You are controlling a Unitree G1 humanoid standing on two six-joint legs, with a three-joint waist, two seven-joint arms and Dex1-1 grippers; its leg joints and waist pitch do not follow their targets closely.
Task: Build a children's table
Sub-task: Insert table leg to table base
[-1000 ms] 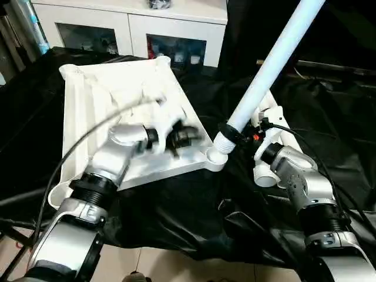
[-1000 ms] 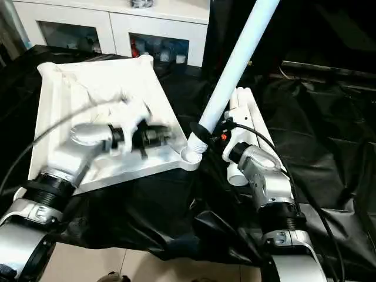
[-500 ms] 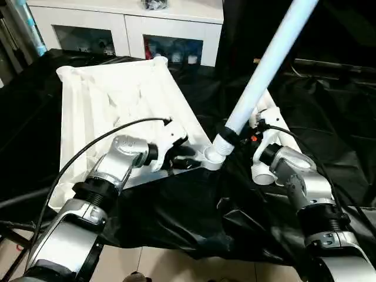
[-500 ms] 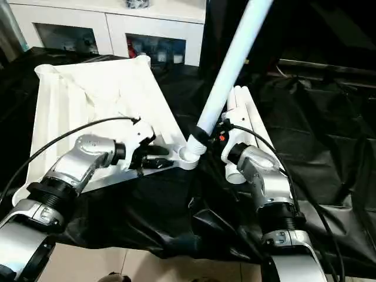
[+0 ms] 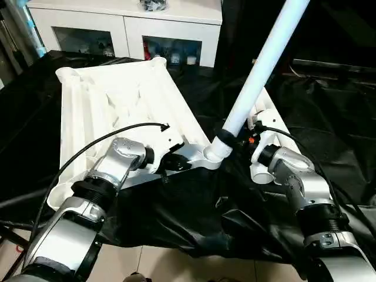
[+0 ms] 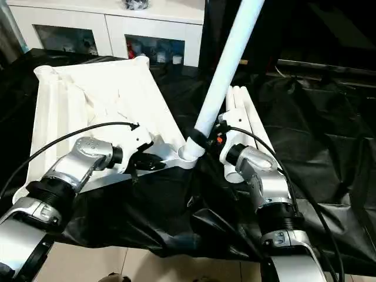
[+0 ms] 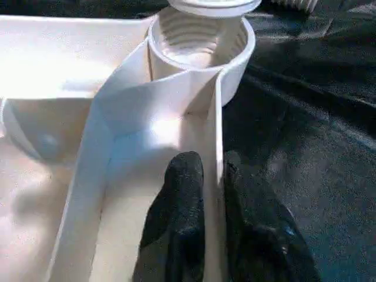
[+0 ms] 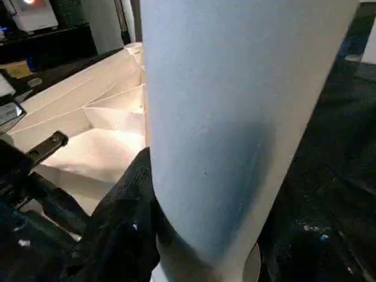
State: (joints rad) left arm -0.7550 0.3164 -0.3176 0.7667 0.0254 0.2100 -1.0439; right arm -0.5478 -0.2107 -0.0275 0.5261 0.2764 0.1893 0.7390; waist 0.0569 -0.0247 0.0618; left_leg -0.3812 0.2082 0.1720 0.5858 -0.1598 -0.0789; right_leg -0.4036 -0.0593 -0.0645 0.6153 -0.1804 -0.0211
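Observation:
The white tabletop point(image 5: 117, 106) lies underside up on black cloth, ribs showing. My left gripper point(image 5: 176, 161) is at its near edge, beside the near right corner socket point(image 5: 214, 155). In the left wrist view its black fingers point(image 7: 182, 200) stand on either side of the thin rim wall point(image 7: 216, 117), shut on it just short of the socket point(image 7: 200, 41). A long white leg point(image 5: 258, 70) stands slanted with its lower end just over that socket. My right gripper point(image 5: 244, 134) is shut on the leg low down; one finger point(image 8: 126, 217) shows beside the tube point(image 8: 235, 117).
More white legs point(image 6: 238, 103) lie on the black cloth point(image 5: 188, 217) beside my right forearm, one open end point(image 5: 262, 174) facing me. A white cabinet with glass doors point(image 5: 123, 29) stands behind the table. Tiled floor point(image 5: 176, 264) shows at the front.
My left gripper has moved from above the ribbed underside down to the near rim by the corner socket and closed on it. The right gripper keeps its hold on the leg.

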